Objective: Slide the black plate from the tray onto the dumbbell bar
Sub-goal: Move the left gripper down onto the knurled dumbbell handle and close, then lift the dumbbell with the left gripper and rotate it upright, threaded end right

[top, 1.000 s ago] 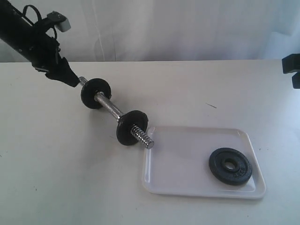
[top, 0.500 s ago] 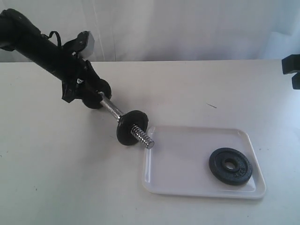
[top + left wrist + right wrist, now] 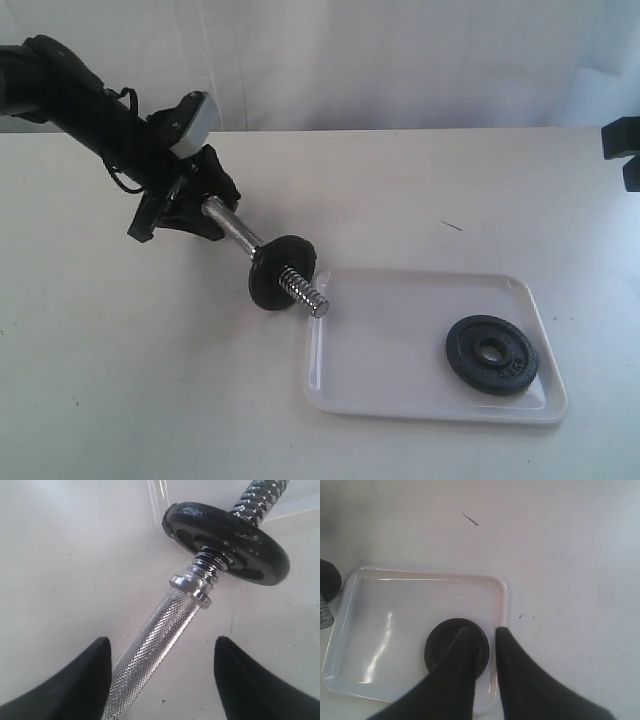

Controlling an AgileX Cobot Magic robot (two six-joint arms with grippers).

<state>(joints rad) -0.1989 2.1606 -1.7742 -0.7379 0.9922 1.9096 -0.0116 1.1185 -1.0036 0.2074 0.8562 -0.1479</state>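
Observation:
The black plate [image 3: 491, 354] lies flat in the right part of the white tray [image 3: 400, 390]. The chrome dumbbell bar [image 3: 235, 228] lies on the table left of the tray, its threaded end [image 3: 305, 290] over the tray's corner. One black disc [image 3: 280, 272] sits on the bar near that end. My left gripper [image 3: 195, 205] is open above the bar's knurled middle [image 3: 155, 635], fingers not yet down around it. My right gripper [image 3: 487, 630] hangs well above the black plate [image 3: 436, 650], shut, with nothing between its fingers.
Part of the right arm [image 3: 625, 150] shows at the right edge of the exterior view. A white curtain [image 3: 400, 60] backs the table. A small dark mark [image 3: 452, 226] lies on the table behind the tray.
My left gripper has moved from the bar's far end toward the tray, down over the bar's middle, now hiding the far disc. The right gripper and the black plate have not moved.

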